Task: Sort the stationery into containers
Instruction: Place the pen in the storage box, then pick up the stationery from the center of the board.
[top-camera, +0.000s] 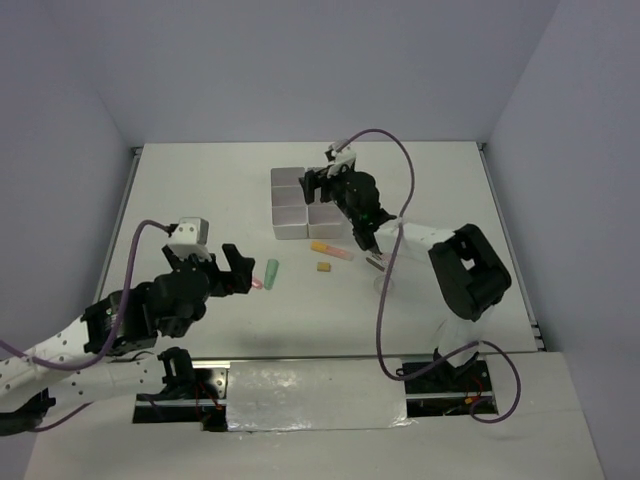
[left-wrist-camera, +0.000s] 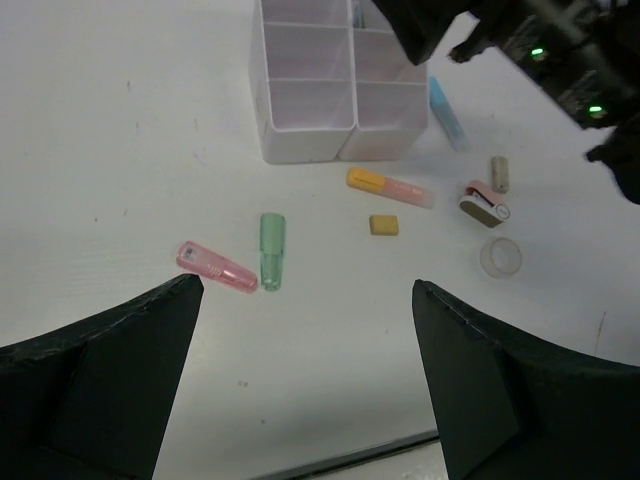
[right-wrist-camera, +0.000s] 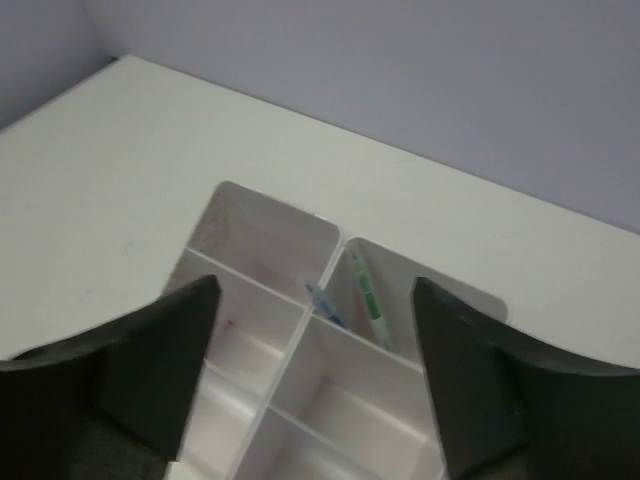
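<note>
White plastic six-compartment block (top-camera: 289, 228) sits mid-table, with the right gripper (top-camera: 320, 185) above it, probably for a drop. From the left wrist, the left gripper (left-wrist-camera: 307, 283) gapes wide and empty, facing the stubby pink marker (left-wrist-camera: 215, 266) and stubby green marker (left-wrist-camera: 271, 250) on the table. From the right wrist, its spread fingers hold nothing; a thin green pen (right-wrist-camera: 367, 295) lies in a far compartment.

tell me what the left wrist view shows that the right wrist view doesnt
Only the left wrist view: loose items on the table, including a pink marker, green marker, tan eraser and clear tape ring.
Only the right wrist view: a green pen and a blue pen down inside the containers.
Both: the white containers, with the left gripper or right gripper open in front.
</note>
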